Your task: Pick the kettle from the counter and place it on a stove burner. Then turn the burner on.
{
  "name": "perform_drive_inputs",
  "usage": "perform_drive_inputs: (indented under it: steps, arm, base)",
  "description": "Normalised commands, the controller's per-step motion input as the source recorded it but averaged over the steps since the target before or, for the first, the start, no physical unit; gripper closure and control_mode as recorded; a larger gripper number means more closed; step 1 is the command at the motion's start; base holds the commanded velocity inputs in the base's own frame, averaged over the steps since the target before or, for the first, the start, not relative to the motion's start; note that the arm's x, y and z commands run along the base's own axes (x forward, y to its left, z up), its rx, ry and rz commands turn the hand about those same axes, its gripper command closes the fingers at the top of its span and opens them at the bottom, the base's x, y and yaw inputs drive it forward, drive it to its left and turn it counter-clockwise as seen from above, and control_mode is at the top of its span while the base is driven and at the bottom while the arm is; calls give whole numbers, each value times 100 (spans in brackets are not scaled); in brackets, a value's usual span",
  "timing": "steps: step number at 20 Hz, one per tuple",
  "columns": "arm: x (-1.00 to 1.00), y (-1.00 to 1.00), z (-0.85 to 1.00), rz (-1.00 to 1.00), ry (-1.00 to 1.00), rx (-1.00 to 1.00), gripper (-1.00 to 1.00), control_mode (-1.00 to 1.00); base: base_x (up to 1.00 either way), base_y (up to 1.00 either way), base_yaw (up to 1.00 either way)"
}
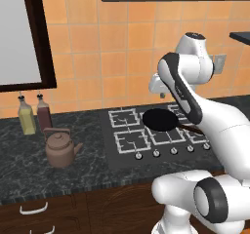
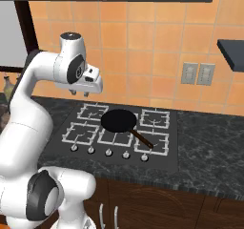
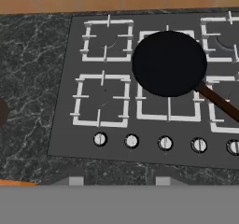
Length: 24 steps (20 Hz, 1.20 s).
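Kettle [image 1: 61,149] sits upright on the worktop [image 1: 29,167] left of the stove [image 1: 124,152], spout toward the burners; behind it, at the worktop's back edge, stand a yellow bottle [image 1: 26,116] and a dark red bottle [image 1: 44,112]. The gripper [image 1: 157,86] hangs high above the stove's back; whether its fingers are spread I cannot tell.

From the right, the gripper [image 2: 86,90] hovers over the stove's back-left burners, and a black frying pan [image 2: 118,121] rests mid-stove.

Looking down from the hand, the pan [image 3: 169,64] covers the middle burners above a row of knobs [image 3: 165,143].
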Motion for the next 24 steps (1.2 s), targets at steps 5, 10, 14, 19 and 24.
perform_drive_inputs:
  steps: [5,10,14,19,24]
  arm:
    - [-9,26,-9,0,0,0,-100,-100]
    - [-31,57,-21,7,0,-2,-100,-100]
    - [-52,44,-11,11,0,0,-100,-100]
    - [-74,30,-13,5,-13,0,-100,-100]
    - [-59,37,-13,12,-33,1,-100,-100]
  base:
    - [0,0,0]
    - [0,0,0]
    - [0,0,0]
    - [0,0,0]
    - [0,0,0]
